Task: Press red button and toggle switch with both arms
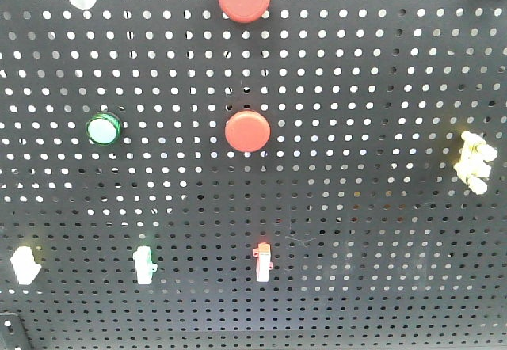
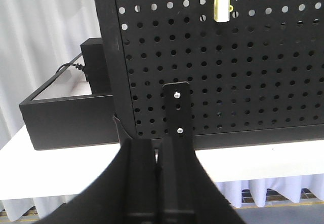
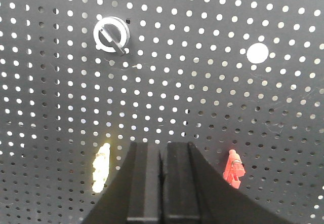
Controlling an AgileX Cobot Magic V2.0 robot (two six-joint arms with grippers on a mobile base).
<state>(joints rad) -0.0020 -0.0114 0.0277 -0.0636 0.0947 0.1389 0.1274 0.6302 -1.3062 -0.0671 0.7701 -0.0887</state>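
Both pincers show their fingers drawn together on nothing: the left pincer (image 2: 157, 153) hangs low before the bottom edge of the black pegboard (image 2: 263, 72), above the white tabletop (image 2: 263, 163), and the right pincer (image 3: 161, 155) faces the board's perforated face. In the front view two red buttons (image 1: 247, 131) sit one above the other, neither with a pincer near it; whether either has been pressed I cannot tell. Pressing well calls, I judge, for meeting a button squarely with the closed tips and pushing straight in, not at a slant. From the right pincer, a small red toggle switch (image 3: 233, 168) lies just to the right and level with the tips, a yellow toggle (image 3: 101, 167) just to the left, and a grey rotary knob (image 3: 112, 34) well above, to the left. Above and right of the left pincer hangs a yellow switch (image 2: 221, 1). Flicking the lever needs a sideways nudge from one fingertip edge.
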